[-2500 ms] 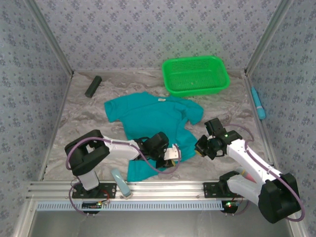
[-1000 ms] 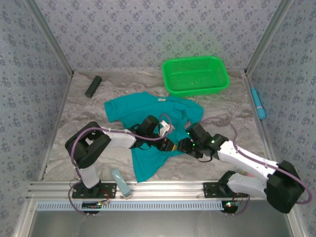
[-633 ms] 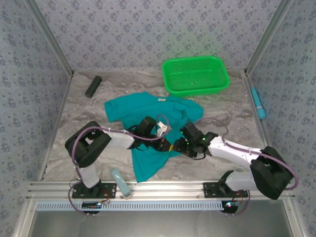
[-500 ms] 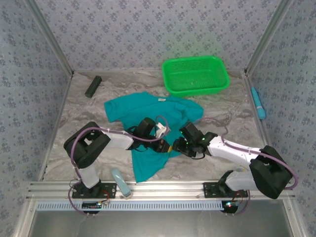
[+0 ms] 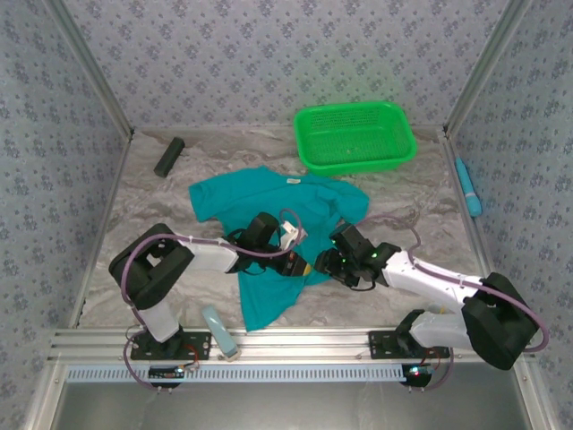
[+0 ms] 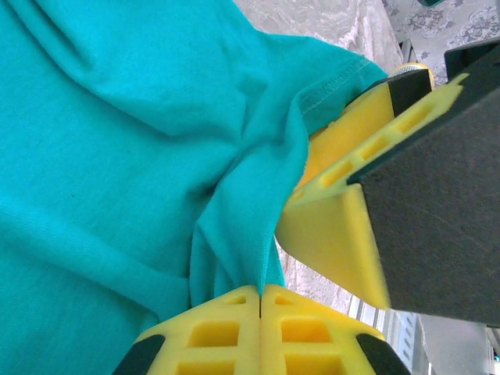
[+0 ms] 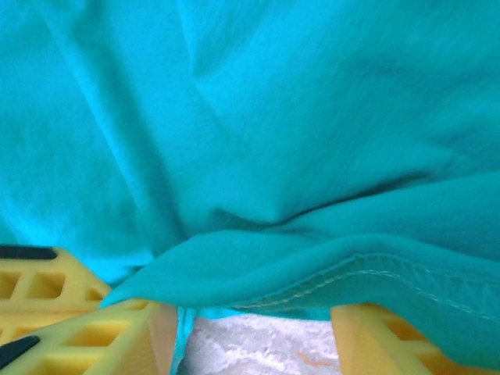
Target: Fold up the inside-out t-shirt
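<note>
On the marbled desk [image 5: 143, 215], between patterned walls [image 5: 251, 54], the inside-out t-shirt [image 5: 269, 202] lies mid-surface with its long axis far-to-near and its collar at the far end. My left pincer [image 5: 303, 264] is clamped on a fold of it. My right pincer [image 5: 320, 265] gapes around the hem alongside.

A green basket [image 5: 354, 167] sits far right on the surface [image 5: 143, 215]. A dark block [image 5: 169, 156] lies far left, and a blue tube [image 5: 467, 187] lies by the right wall.

no readable text, labels or numbers anywhere.
</note>
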{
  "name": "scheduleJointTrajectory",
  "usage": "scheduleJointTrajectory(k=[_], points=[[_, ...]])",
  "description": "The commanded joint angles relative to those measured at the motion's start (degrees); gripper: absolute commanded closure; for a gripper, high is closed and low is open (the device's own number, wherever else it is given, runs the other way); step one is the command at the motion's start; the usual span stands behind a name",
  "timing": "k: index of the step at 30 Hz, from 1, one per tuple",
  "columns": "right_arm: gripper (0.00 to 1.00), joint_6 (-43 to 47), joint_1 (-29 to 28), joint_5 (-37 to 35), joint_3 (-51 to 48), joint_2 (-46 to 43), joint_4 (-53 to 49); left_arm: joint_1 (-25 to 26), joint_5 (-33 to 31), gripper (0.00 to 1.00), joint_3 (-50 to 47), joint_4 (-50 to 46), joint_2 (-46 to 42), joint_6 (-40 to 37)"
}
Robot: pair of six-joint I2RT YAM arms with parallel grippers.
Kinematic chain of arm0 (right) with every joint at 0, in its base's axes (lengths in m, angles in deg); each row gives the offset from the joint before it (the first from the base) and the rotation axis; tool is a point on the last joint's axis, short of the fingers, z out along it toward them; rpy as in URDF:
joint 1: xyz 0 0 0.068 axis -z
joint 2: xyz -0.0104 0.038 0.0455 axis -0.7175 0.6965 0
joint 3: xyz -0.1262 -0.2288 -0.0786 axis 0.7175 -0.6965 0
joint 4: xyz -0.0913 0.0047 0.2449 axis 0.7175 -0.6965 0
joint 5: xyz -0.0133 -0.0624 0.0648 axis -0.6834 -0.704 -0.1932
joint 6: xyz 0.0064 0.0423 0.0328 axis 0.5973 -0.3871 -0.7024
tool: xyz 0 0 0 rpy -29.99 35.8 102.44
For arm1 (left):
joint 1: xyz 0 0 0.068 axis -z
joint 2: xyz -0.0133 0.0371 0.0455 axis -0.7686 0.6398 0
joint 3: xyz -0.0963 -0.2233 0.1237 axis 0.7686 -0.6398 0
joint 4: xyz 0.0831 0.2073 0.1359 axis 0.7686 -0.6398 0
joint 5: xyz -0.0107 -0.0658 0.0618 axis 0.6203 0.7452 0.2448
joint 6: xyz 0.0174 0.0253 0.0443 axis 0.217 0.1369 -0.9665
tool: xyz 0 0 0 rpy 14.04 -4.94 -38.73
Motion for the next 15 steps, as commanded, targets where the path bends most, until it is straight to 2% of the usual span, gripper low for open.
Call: scheduleJointTrajectory(k=[1,5,7,11,15], points=[[0.54,2.55,-0.72,-6.04,-0.13,1.79,-2.45,-0.57,2.28,1.00,0.26,2.23,-2.81,2.23],[0.80,6.76,-3.43,-11.43,0.02,2.60,-5.04,-0.70,2.55,1.00,1.22,1.67,-4.06,3.44],[0.98,7.46,-4.56,-14.53,0.01,2.10,-7.79,-0.98,2.54,1.00,1.58,1.10,-4.45,3.33],[1.00,8.96,-4.88,-13.45,-0.88,-0.77,-9.91,-2.33,-0.10,1.00,1.77,-1.64,-5.59,1.74],[1.00,5.68,-5.67,-11.57,-1.62,-3.12,-14.51,-5.43,-4.16,1.00,2.17,-4.16,-8.39,0.22]])
